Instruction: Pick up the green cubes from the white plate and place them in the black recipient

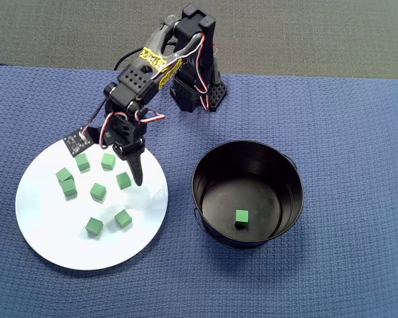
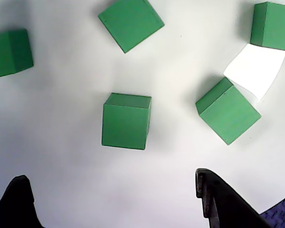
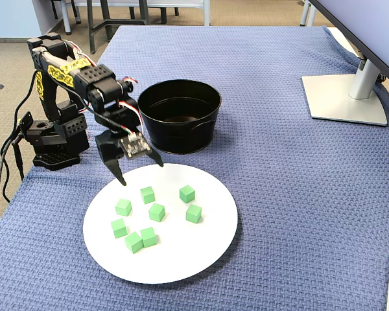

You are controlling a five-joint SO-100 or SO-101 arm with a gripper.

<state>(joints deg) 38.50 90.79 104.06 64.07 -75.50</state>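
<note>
Several green cubes (image 1: 97, 192) lie scattered on the white plate (image 1: 53, 232) at the left of the overhead view. One more green cube (image 1: 241, 217) rests on the floor of the black recipient (image 1: 292, 192) to the right. My gripper (image 1: 127, 169) hovers open over the plate's upper right part with nothing between its fingers. In the wrist view the gripper (image 2: 110, 176) shows two dark fingertips at the bottom. A cube (image 2: 126, 121) lies just ahead of the gap, apart from both. The fixed view shows the gripper (image 3: 142, 174) above the plate's (image 3: 194, 253) far edge, near the pot (image 3: 181, 123).
A blue woven cloth (image 1: 358, 119) covers the table. The arm's base (image 3: 52, 142) stands at the table's left edge in the fixed view, with cables beside it. A monitor stand (image 3: 343, 97) sits at the far right. Other cubes (image 2: 228, 110) lie around the gripper's line.
</note>
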